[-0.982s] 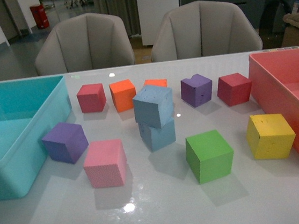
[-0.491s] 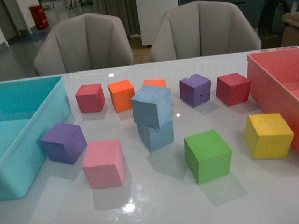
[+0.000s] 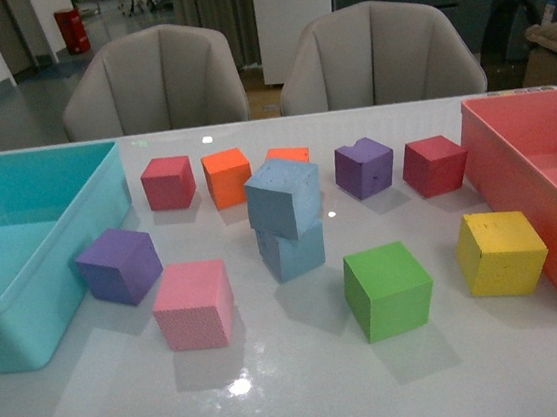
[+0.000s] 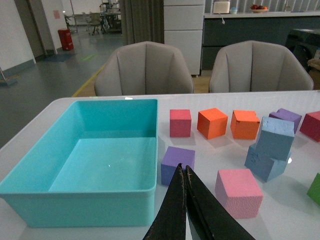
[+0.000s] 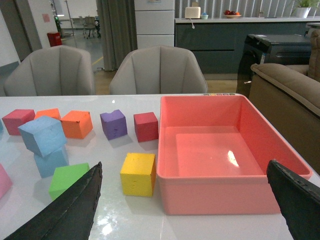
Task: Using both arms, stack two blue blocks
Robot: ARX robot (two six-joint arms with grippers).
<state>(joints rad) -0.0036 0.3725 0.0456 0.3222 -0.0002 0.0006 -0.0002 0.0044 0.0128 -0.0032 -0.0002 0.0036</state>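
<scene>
Two pale blue cubes stand stacked at the table's middle. The upper blue block (image 3: 284, 197) sits turned and a little askew on the lower blue block (image 3: 293, 250). The stack also shows in the left wrist view (image 4: 275, 138) and the right wrist view (image 5: 42, 135). Neither arm shows in the front view. My left gripper (image 4: 182, 170) is shut and empty, held high above the table. My right gripper (image 5: 185, 172) is open wide and empty, with its fingers (image 5: 75, 207) well above the table.
A turquoise bin (image 3: 7, 300) stands at the left and a pink bin (image 3: 514, 156) at the right. Around the stack lie a pink cube (image 3: 194, 304), a green cube (image 3: 388, 289), a yellow cube (image 3: 501, 252), two orange cubes, two red cubes and another purple cube (image 3: 363, 168).
The front view has shifted very slightly between the earliest frame and now. The cubes and the stack stay where they were.
</scene>
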